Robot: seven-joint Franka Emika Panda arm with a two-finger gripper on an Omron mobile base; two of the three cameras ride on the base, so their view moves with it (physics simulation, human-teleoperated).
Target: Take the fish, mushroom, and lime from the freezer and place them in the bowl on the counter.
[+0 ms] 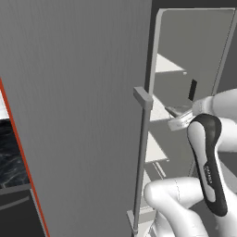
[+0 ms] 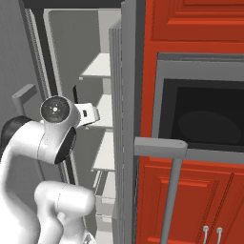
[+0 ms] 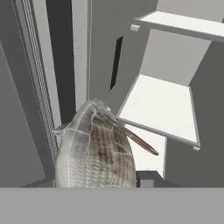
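A grey-brown scaled fish (image 3: pixel 94 151) sits between my fingertips, with my gripper (image 3: pixel 105 177) shut on it in the hand view. The left base view shows the fish (image 1: pixel 179 121) as a pale shape at the hand's tip, just inside the open freezer (image 1: pixel 194 51). My hand (image 2: pixel 88 116) hangs in front of the freezer's pale middle shelves (image 2: pixel 106 112). Beyond the fish lies a bare white shelf (image 3: pixel 162 107). A sliver of the black marble counter (image 1: pixel 9 152) shows at the far left. The mushroom, the lime and the bowl are out of view.
The freezer's open grey door (image 1: pixel 74 115) with its long bar handle (image 1: pixel 141 162) stands close on the arm's left. To the right are red cabinets (image 2: pixel 190 19) and a dark oven (image 2: pixel 209 119).
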